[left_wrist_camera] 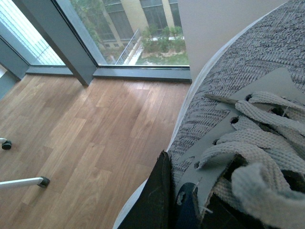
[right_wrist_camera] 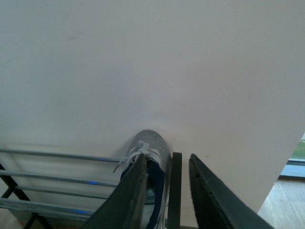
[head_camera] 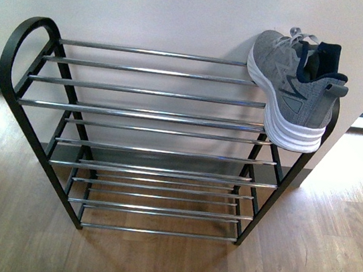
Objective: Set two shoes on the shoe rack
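Observation:
The black shoe rack [head_camera: 137,113] with silver rods stands against a white wall. One grey sneaker [head_camera: 293,87] lies on its top tier at the right end, toe to the wall. In the right wrist view my right gripper [right_wrist_camera: 167,160] hangs open just above that sneaker [right_wrist_camera: 153,143], with the rack's black side loop [right_wrist_camera: 176,191] showing in the gap. The other grey shoe [left_wrist_camera: 238,109] fills the left wrist view, laces up, held above the wood floor. My left gripper [left_wrist_camera: 178,202] is shut on its collar. Neither arm shows in the front view.
Wood floor [head_camera: 149,267] lies in front of the rack. The white wall [head_camera: 186,8] is directly behind it. In the left wrist view a tall window [left_wrist_camera: 133,28] and a metal leg [left_wrist_camera: 24,182] with a caster [left_wrist_camera: 5,144] stand off to the side.

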`<state>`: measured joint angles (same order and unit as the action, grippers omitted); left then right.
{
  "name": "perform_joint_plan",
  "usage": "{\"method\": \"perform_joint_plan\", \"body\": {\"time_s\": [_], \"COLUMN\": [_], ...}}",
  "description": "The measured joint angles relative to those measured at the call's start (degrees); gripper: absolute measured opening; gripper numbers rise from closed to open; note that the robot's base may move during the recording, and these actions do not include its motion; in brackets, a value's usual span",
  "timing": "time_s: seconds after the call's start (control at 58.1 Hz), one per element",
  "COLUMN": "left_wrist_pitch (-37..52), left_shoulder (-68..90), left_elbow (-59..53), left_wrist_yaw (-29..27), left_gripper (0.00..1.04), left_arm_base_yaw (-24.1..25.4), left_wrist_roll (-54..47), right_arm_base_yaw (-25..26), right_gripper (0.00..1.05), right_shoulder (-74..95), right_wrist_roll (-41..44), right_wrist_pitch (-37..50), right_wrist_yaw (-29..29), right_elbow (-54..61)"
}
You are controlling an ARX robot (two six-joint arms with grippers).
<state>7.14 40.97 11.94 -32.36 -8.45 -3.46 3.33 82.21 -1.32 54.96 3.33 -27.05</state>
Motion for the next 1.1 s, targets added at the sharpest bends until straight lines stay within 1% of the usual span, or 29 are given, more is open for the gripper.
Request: {"method": "perform_joint_plan", "body": {"time_s": [0.052,0.086,0.12,0.275,0.55,0.671,0.722,0.774,0.998,1.101], "left_wrist_pitch": [0.0,0.0,0.0,0.0,0.0,0.0,0.0,0.0,0.0,0.0], "left_shoulder": [0.0,0.0,0.0,0.0,0.0,0.0,0.0,0.0,0.0,0.0], "left_elbow": [0.0,0.0,0.0,0.0,0.0,0.0,0.0,0.0,0.0,0.0], "left_wrist_yaw": [0.0,0.0,0.0,0.0,0.2,0.1,0.1,0.1,0.1,0.2], "left_gripper": [0.02,0.02,0.02,0.02,0.02,0.02,0.02,0.02,0.02,0.02], "left_arm_base_yaw": [0.0,0.0,0.0,0.0,0.0,0.0,0.0,0.0,0.0,0.0], "left_wrist_roll": [0.0,0.0,0.0,0.0,0.0,0.0,0.0,0.0,0.0,0.0], "right_arm_base_yaw": [-0.1,-0.5,-1.3,-3.2,-3.2,-3.2,-3.2,-3.2,-3.2,-3.2], "right_gripper": [0.05,0.01,0.01,0.01,0.01,0.01,0.01,0.01,0.01,0.01], "right_shoulder": [-1.9,-3.0,-4.1,-8.9,-18.7,-24.5,-24.7,-25.3,-33.2,-38.1], "right_wrist_roll": [0.2,0.5,0.6,0.9,1.0,1.0,1.0,1.0,1.0,1.0], "right_wrist_pitch": [0.3,0.5,0.7,0.8,-1.6,-4.5,-2.2,-2.2,-8.5,-12.9], "right_wrist_yaw": [-0.5,-1.4,-3.0,-2.9,-3.3,-3.3,-3.3,-3.3,-3.3,-3.3], "right_elbow": [2.4,3.8,5.2,10.2,17.5,20.5,22.1,23.1,25.3,25.9]}}
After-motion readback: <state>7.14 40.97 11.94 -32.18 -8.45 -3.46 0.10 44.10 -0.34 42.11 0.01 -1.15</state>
